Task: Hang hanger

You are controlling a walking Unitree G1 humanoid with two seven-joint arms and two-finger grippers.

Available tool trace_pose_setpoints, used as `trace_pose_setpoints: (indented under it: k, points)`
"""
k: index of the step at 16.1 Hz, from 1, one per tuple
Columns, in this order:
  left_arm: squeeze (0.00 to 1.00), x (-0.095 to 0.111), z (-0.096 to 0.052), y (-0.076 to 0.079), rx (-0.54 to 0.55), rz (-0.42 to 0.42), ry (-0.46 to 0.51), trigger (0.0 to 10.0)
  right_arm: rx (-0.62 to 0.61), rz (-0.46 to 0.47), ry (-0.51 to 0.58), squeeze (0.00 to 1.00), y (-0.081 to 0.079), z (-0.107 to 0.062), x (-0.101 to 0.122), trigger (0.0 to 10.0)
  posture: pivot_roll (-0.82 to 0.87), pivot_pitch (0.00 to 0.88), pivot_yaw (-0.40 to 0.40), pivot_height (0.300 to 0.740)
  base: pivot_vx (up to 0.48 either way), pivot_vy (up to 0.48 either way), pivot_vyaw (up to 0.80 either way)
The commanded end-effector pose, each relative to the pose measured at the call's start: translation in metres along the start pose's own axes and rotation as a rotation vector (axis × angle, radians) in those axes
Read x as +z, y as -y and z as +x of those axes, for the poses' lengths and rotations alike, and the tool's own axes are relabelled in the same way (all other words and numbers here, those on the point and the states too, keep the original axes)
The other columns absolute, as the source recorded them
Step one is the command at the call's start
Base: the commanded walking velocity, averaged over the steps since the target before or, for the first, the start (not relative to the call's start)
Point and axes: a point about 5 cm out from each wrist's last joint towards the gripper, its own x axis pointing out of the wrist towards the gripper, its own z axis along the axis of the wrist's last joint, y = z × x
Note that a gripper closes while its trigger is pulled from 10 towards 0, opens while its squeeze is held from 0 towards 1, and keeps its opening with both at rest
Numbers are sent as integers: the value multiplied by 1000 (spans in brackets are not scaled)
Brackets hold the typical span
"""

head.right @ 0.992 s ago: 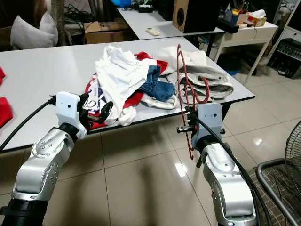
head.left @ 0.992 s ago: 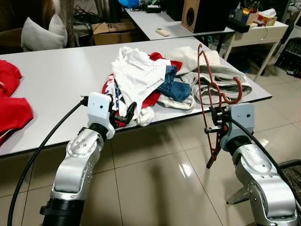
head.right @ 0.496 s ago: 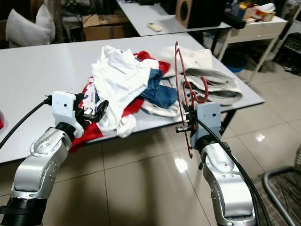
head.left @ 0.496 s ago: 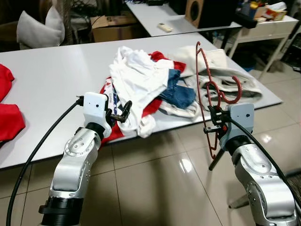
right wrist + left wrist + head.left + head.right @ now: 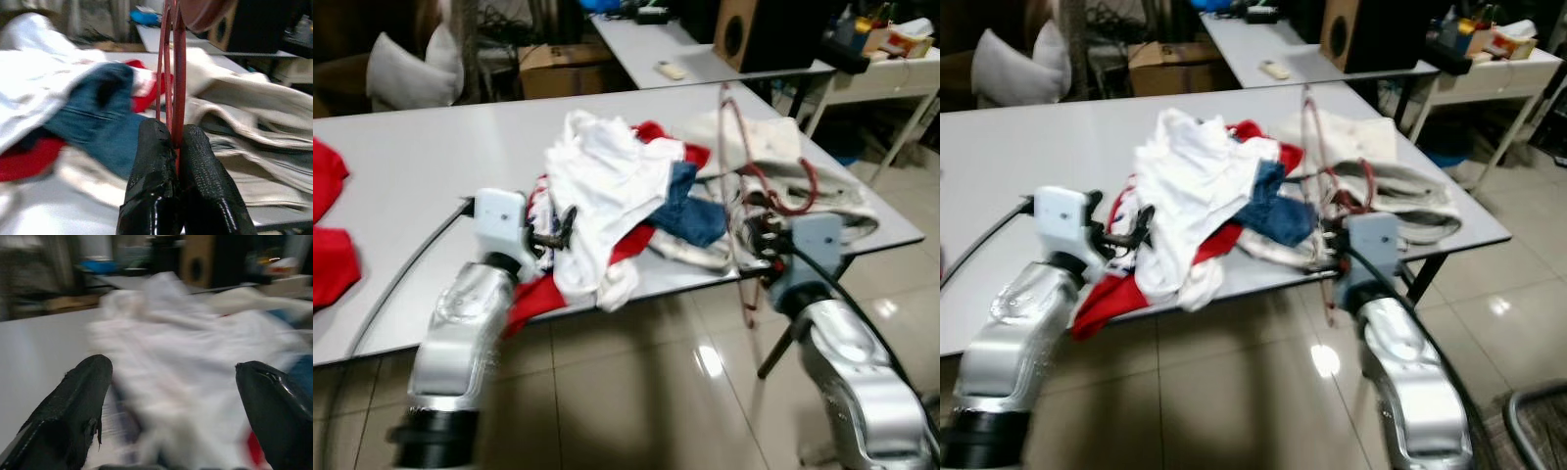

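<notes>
White and red garments make up the clothes heap (image 5: 626, 186) at the middle of the tabletop (image 5: 421, 176), and every place below is taken from that heap. Left of it, at the near tabletop edge, the left hand (image 5: 558, 233) reaches level toward the cloth, its black fingers (image 5: 73, 406) spread wide with white fabric between them but not touching. Right of the heap, the right hand (image 5: 754, 235) is pinched tight on the thin wire of the red hanger (image 5: 734, 166), which stands upright with its hook curling over the grey garment (image 5: 822, 186) behind.

No rail is in view, so the step is carrying. Judging from this, keep the pinch firm and the hanger vertical and clear of the heap, so its lower wire does not snag the cloth.
</notes>
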Motion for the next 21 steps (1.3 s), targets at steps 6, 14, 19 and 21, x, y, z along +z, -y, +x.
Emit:
trace_pose_setpoints:
  k: [6,14,19,21]
  points:
    - [725,7,0,-8,3,29,13,10000,3,11,37,0,-4,2,6,10000,-113,0,10,740,360,0,0]
    - [545,6,3,2,-32,61,-1,10000,-28,14,15,0,-2,1,0,10000,-106,0,10,740,176,0,0]
    - [541,7,6,-2,-27,56,0,10000,-53,29,6,0,4,2,-2,10000,-111,0,13,740,0,360,-469]
    - [557,11,8,0,-35,147,8,10000,-72,40,7,0,6,3,-2,10000,-112,0,15,740,0,-240,-741]
